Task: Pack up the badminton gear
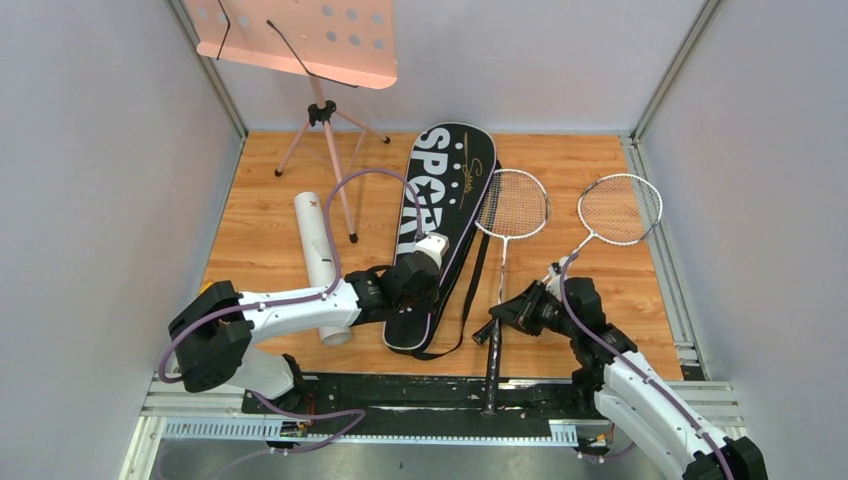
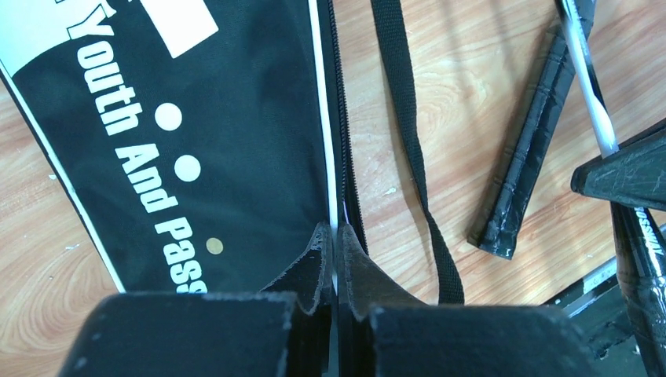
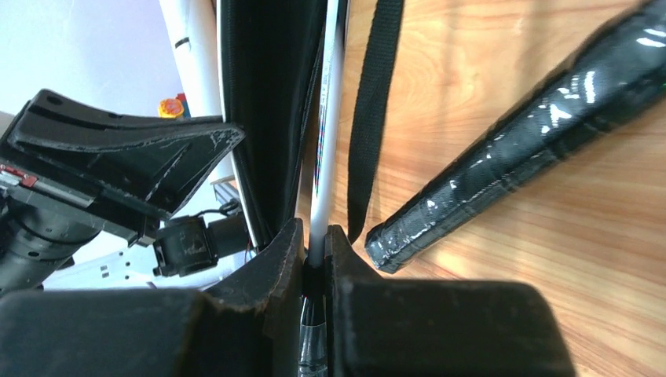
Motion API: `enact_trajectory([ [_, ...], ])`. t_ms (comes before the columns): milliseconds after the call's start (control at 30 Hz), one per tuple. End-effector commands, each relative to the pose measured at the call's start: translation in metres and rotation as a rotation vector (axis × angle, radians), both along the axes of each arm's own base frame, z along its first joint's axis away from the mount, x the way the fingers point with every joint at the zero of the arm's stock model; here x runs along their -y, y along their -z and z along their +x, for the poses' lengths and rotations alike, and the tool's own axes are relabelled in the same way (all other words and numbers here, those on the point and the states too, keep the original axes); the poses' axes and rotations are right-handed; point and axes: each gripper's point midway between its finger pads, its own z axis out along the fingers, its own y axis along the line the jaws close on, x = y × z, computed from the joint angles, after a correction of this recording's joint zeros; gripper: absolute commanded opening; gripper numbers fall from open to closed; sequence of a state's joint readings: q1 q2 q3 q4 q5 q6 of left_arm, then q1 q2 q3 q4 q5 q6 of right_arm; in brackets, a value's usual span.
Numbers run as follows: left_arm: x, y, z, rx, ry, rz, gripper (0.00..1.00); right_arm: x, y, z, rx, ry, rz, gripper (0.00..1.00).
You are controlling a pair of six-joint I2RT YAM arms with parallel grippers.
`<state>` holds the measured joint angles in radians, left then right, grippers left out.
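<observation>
The black bag [image 1: 440, 200] lettered SPORT lies lengthwise mid-floor, its strap [image 2: 408, 133] trailing on the wood. My left gripper [image 1: 428, 283] [image 2: 336, 232] is shut on the bag's right edge, the white piping running between its fingertips. My right gripper [image 1: 505, 312] [image 3: 316, 236] is shut on one racket's white shaft [image 3: 328, 94] where it meets the black handle. That racket's head [image 1: 512, 203] lies beside the bag. A second racket [image 1: 620, 209] lies to the right, its handle [image 3: 510, 141] flat on the floor. The white tube [image 1: 320, 265] lies left of the bag, under my left arm.
A pink perforated music stand [image 1: 300, 40] on tripod legs [image 1: 325, 150] stands at the back left. Grey walls close in both sides. A metal rail [image 1: 400, 425] runs along the near edge. A leg of the stand rests by the tube.
</observation>
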<state>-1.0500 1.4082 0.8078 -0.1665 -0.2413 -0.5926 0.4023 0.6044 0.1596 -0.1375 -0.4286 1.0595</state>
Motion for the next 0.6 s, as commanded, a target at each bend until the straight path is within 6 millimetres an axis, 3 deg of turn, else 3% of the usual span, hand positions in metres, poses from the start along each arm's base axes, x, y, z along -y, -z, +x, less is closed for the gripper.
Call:
enact_trajectory([
  [0, 0.012, -0.023, 0.006, 0.063, 0.036, -0.069, 0.0, -0.018, -0.027, -0.002, 0.141, -0.118, 0.077, 0.0],
  [167, 0.013, -0.024, 0.006, 0.081, 0.068, -0.06, 0.0, -0.026, -0.024, -0.02, 0.138, -0.218, 0.092, 0.0],
  [333, 0.018, -0.028, 0.003, 0.098, 0.131, -0.066, 0.0, -0.036, -0.035, -0.028, 0.176, -0.295, 0.114, 0.0],
  [567, 0.024, -0.032, -0.006, 0.093, 0.184, -0.108, 0.0, -0.047, -0.048, -0.011, 0.216, -0.287, 0.143, 0.0],
])
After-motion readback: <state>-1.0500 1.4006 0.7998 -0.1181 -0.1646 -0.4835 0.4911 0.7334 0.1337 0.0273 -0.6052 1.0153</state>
